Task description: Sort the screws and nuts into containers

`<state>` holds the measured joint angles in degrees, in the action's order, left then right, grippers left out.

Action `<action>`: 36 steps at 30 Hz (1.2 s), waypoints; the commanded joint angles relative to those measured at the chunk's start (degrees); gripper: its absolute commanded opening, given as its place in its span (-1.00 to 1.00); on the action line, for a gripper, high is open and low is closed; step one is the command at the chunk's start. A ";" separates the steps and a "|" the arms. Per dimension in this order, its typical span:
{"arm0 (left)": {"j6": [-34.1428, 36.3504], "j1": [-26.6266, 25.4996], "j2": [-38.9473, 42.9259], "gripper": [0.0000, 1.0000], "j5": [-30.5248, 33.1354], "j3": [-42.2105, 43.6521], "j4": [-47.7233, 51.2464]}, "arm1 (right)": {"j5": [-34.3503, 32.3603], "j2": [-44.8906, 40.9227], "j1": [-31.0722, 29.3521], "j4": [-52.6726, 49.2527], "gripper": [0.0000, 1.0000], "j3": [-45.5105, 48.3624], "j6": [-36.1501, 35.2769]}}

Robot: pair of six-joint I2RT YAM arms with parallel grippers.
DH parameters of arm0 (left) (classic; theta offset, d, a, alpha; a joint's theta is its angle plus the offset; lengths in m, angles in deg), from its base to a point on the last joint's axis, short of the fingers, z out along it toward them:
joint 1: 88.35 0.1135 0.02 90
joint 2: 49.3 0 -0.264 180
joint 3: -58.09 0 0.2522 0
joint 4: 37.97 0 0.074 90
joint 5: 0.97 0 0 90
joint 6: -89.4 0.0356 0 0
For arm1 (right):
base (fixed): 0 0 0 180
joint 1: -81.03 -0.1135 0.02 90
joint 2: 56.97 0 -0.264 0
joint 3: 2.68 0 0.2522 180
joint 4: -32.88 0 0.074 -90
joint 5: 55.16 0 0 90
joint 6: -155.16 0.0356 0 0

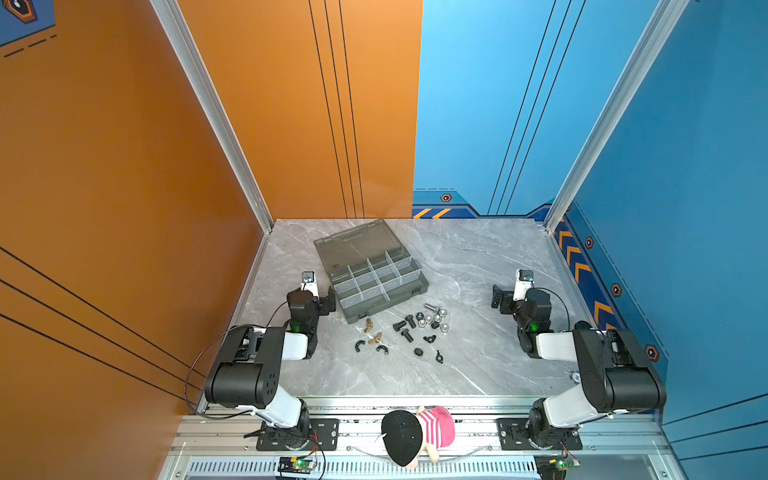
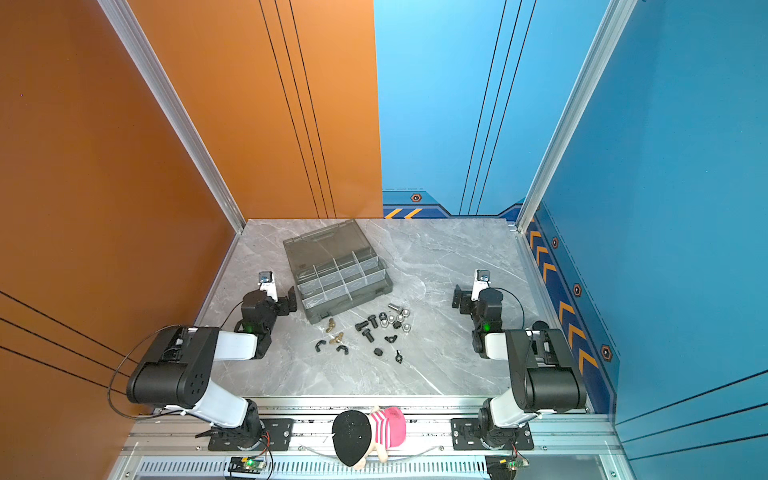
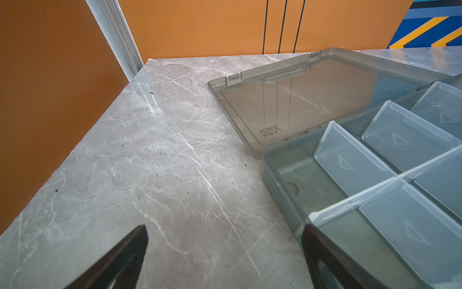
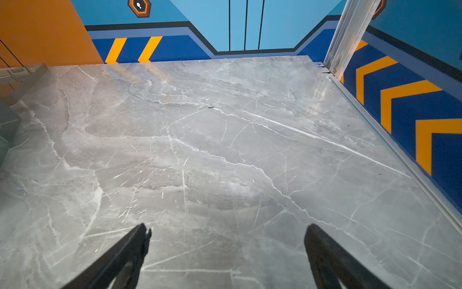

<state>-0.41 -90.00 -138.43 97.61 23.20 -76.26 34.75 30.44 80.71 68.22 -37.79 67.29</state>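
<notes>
My left fingers (image 3: pixel 120 260) and right fingers (image 4: pixel 325 257) stand wide apart, gripping nothing, either side of the open organiser case (image 1: pixel 388 303). The screws (image 1: pixel 406 333) and nuts (image 1: pixel 444 328) lie scattered on the bench (image 1: pixel 478 353) just beside its near wall

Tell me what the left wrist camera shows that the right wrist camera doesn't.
Only the left wrist view: the plastic case up close, its compartments empty where visible, its open lid flat on the table.
Only the right wrist view: a hexagon badge on the blue back wall; the case is just a sliver at the edge.
Both: the grey marble table, the orange wall, and an open, empty gripper: left gripper, right gripper. Neither catches the screws or nuts.
</notes>
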 commanded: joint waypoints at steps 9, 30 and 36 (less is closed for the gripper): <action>-0.02 -0.22 -0.31 0.95 0.50 -0.94 0.37 | 0.26 0.30 0.32 0.56 0.99 -0.39 0.15; 2.93 -1.56 19.39 0.95 -11.15 -1.41 15.77 | -2.09 -3.72 0.27 -7.77 0.99 -3.38 0.94; -0.06 -6.59 29.37 0.95 -11.76 -3.25 26.73 | 1.57 -13.24 -0.81 -28.66 0.99 -10.39 2.33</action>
<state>1.03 -94.10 -112.02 87.44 21.93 -57.66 34.72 21.42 80.49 52.61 -43.80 67.88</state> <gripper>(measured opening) 0.977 0.998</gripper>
